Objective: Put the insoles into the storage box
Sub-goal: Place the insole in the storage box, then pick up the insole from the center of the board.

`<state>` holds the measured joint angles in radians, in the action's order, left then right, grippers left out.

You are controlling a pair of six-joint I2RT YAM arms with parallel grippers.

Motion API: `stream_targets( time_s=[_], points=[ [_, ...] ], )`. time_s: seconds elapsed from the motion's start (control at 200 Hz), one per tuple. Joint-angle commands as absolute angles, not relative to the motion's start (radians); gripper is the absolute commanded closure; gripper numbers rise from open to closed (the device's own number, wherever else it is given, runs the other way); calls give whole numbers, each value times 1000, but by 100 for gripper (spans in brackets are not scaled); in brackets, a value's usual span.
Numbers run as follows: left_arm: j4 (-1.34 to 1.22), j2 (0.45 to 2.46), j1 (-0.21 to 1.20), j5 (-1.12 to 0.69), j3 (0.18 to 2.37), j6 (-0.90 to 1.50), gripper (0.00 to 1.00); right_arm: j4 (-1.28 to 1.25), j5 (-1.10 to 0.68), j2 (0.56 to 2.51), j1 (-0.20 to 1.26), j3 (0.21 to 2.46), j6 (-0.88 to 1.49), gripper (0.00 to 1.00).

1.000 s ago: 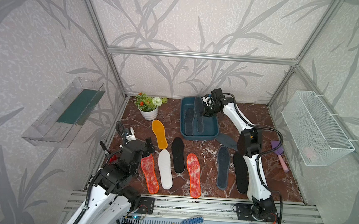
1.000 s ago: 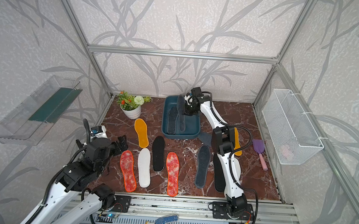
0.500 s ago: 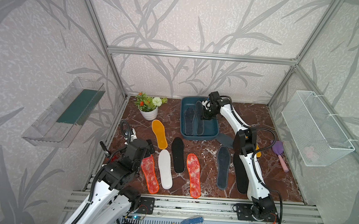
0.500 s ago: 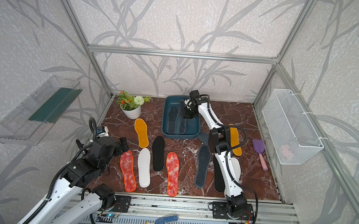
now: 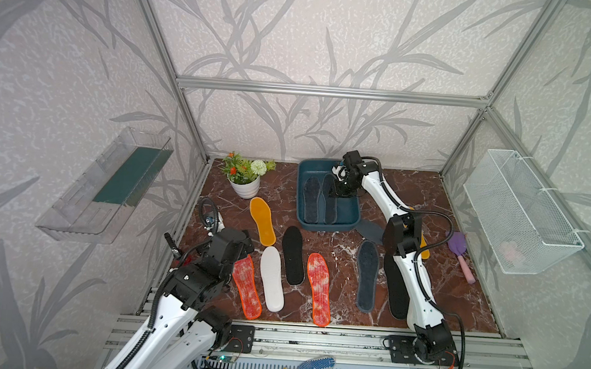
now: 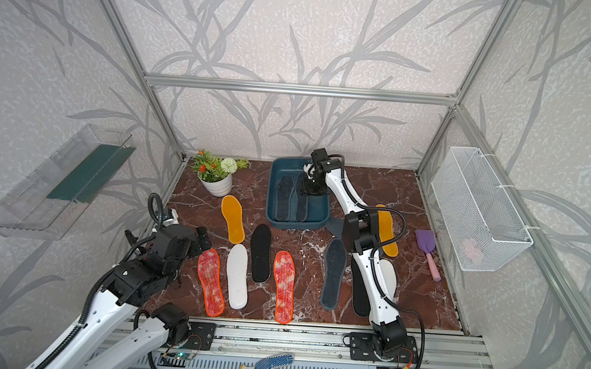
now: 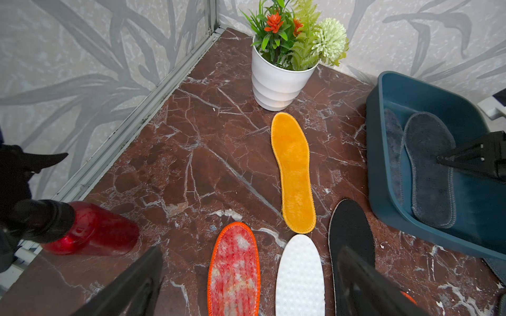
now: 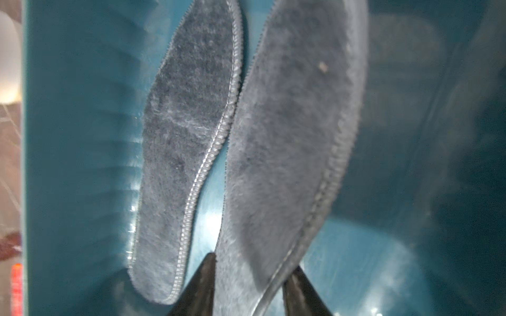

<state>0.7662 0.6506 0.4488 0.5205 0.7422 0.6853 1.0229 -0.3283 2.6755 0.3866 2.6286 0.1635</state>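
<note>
- Right claw [image 8: 253, 262]: jaws parted astride middle of dark grey felt foot-shaped insole [image 8: 295, 136] (seemingly loose); teal plastic rectangular storage box [image 8: 76, 136] beneath.
- Left claw [image 7: 250, 249]: jaws wide apart, empty.

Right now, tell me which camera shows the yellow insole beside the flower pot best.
The left wrist view: the yellow insole lies close, whole and unblocked, edge stitching clear. Both top views show the insole whole but small. The right wrist view misses it.
</note>
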Motion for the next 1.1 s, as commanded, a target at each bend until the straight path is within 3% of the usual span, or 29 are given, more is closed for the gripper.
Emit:
stream_targets(
  time_s=[0.0, 0.115, 0.215, 0.44, 0.595, 0.88, 1.095],
  points=[
    [844, 662, 441, 594, 787, 740, 3, 1065, -284, 2643, 409, 2661, 131, 47],
    [870, 665, 440, 606, 790, 758, 3, 1065, -267, 2608, 412, 2663, 144, 36],
    [889, 660, 436, 608, 785, 776, 3, 1062, -250, 2559, 416, 2662, 144, 16],
    [928, 657, 426, 587, 764, 822, 2, 1029, -183, 2391, 447, 2635, 121, 0],
    [929, 678, 418, 546, 719, 884, 3, 908, -156, 2177, 475, 2447, 109, 1],
    [957, 730, 394, 410, 641, 1000, 12, 447, -198, 1595, 486, 1635, 207, 1],
    [985, 725, 383, 300, 556, 1081, 20, 393, -184, 1382, 479, 1309, 288, 1]
  ],
)
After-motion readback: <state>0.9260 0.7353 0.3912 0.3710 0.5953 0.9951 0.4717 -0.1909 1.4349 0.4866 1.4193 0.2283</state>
